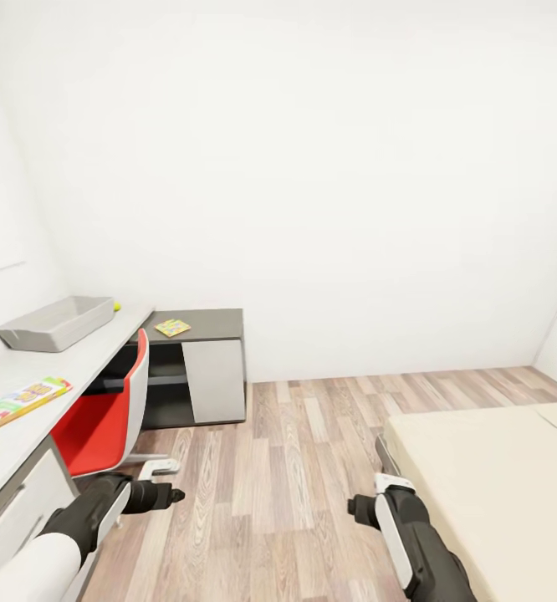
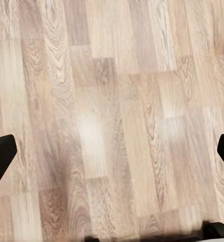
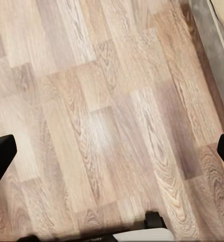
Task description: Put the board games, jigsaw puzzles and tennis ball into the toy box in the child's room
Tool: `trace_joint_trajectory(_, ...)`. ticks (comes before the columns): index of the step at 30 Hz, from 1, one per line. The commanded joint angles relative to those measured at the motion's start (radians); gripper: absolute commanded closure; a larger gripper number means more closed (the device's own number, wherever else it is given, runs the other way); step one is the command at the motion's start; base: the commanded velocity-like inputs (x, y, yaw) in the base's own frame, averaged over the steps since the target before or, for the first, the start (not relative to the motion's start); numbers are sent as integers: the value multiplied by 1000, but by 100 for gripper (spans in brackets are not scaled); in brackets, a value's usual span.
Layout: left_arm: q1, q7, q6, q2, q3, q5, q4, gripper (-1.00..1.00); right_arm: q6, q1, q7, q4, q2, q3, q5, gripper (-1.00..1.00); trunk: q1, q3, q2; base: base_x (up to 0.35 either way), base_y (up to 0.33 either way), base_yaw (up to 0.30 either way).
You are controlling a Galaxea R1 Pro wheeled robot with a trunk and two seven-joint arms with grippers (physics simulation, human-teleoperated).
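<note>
No legible text — only unreadable coloured print on the board game (image 1: 19, 404) on the table (image 1: 57, 364).

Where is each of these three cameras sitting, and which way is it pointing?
Head view: on the robot's head, looking forward and down across the room at the table with the toy box, the red chair and the bed; both forearms show, with the left gripper and right gripper.
Left wrist view: by the left gripper, facing down at the wood floor; dark fingertips at the edges.
Right wrist view: by the right gripper, facing the floor beside the bed's edge; fingertips likewise.
Shared: both wrist views see the plank floor, grippers open and empty.
</note>
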Motion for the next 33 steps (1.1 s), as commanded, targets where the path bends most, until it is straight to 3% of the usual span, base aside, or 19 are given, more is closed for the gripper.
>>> trace_joint_trajectory(1,0,-2,5,1,-1,4,-2,-100,4,-1,-8,-1,0,-2,-11,-100,0,-2,-2,0,0,-132)
trace_joint_trajectory(9,0,-3,-1,2,-3,4,-9,-100,10,-1,-5,-3,-4,-14,-14,-100,0,-2,-2,-20,5,-239)
trace_joint_trajectory(18,0,-3,-3,3,-29,4,-10,-100,12,0,-6,-3,2,-12,-14,-100,0,-2,-2,-146,81,-275)
trace_joint_trajectory(33,0,-2,-3,4,-30,3,-10,-100,7,0,-6,0,9,-7,-14,-100,0,-2,-2,-129,73,-278)
